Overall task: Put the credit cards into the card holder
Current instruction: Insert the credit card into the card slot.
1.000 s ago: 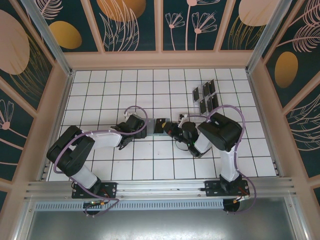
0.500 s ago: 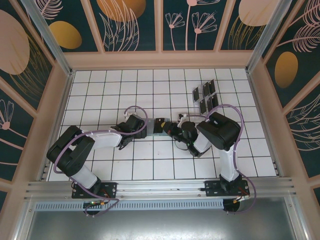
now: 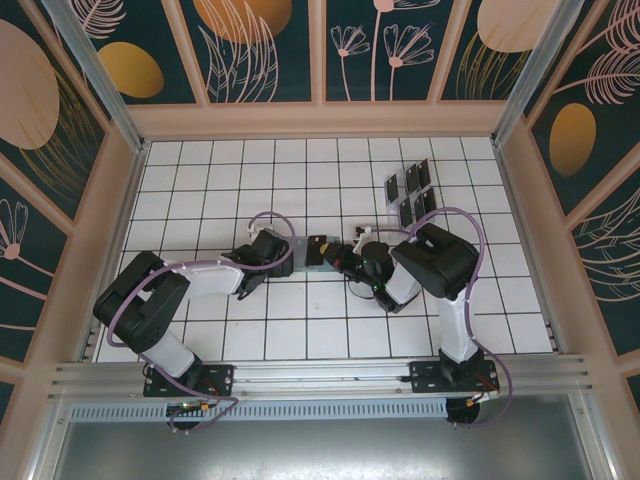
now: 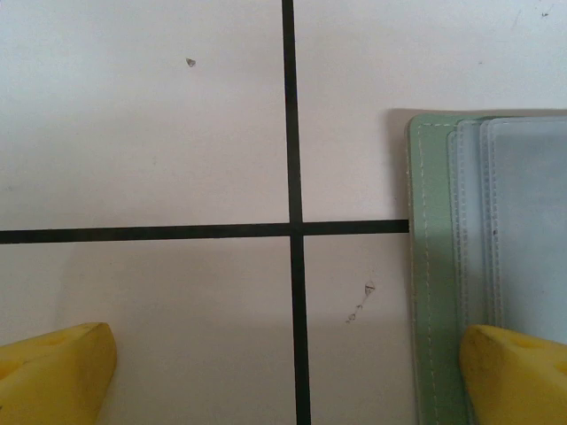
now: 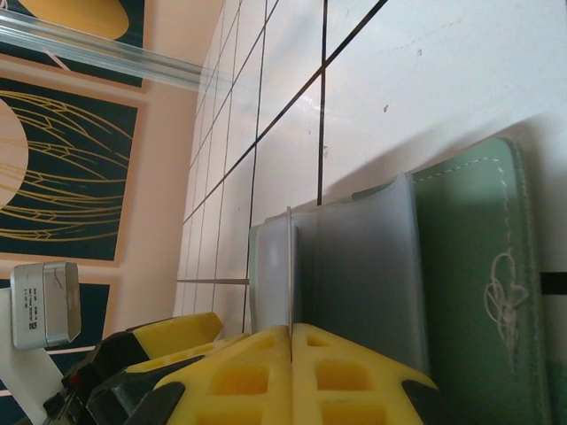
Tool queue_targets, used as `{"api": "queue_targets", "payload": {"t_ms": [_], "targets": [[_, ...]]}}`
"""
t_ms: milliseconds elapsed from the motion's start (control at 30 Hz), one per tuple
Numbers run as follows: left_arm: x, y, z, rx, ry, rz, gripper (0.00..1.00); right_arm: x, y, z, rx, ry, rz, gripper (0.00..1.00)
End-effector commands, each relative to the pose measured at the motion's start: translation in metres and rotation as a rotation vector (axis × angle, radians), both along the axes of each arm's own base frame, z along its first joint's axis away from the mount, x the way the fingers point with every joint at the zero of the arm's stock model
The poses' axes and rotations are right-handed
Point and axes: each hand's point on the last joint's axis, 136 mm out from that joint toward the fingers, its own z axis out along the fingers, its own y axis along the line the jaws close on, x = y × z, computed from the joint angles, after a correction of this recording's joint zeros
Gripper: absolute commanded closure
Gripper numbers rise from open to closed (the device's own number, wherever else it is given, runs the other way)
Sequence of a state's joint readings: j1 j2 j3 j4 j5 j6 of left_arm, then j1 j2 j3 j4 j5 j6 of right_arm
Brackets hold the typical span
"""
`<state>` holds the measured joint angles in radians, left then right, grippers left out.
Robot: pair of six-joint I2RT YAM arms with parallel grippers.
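Note:
The sage green card holder (image 5: 478,266) lies open on the tiled floor, its grey pockets (image 5: 354,266) facing up. My right gripper (image 5: 291,329) is shut on a thin black credit card (image 5: 291,266), seen edge-on with its far end at the pockets. From above, that card (image 3: 318,248) sits between the two grippers, over the holder (image 3: 302,250). My left gripper (image 4: 288,381) is open and low over the floor. Its right fingertip (image 4: 518,372) is over the holder's (image 4: 487,248) near edge, and its left fingertip (image 4: 53,372) is over bare tile.
Several more black cards stand in a clear rack (image 3: 410,195) at the back right of the floor. Pink frame walls (image 3: 320,120) close in the tiled area. The left gripper's yellow fingers (image 5: 168,332) show close beside the right gripper.
The right gripper has crept left with the card, closer to the left gripper. The left arm has stayed put.

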<state>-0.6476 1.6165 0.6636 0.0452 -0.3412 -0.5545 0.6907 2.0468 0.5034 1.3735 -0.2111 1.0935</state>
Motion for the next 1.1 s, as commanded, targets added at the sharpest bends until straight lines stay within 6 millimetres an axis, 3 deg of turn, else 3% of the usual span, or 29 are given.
{"api": "queue_targets", "payload": {"t_ms": [0, 1067], "targets": [[-0.021, 0.023, -0.022, 0.096, 0.088, 0.016, 0.01, -0.003, 0.003, -0.005, 0.012, 0.017, 0.008, 1.00], [-0.021, 0.023, -0.023, 0.095, 0.090, 0.017, 0.02, -0.021, -0.004, -0.031, 0.040, 0.177, -0.004, 1.00]]}}
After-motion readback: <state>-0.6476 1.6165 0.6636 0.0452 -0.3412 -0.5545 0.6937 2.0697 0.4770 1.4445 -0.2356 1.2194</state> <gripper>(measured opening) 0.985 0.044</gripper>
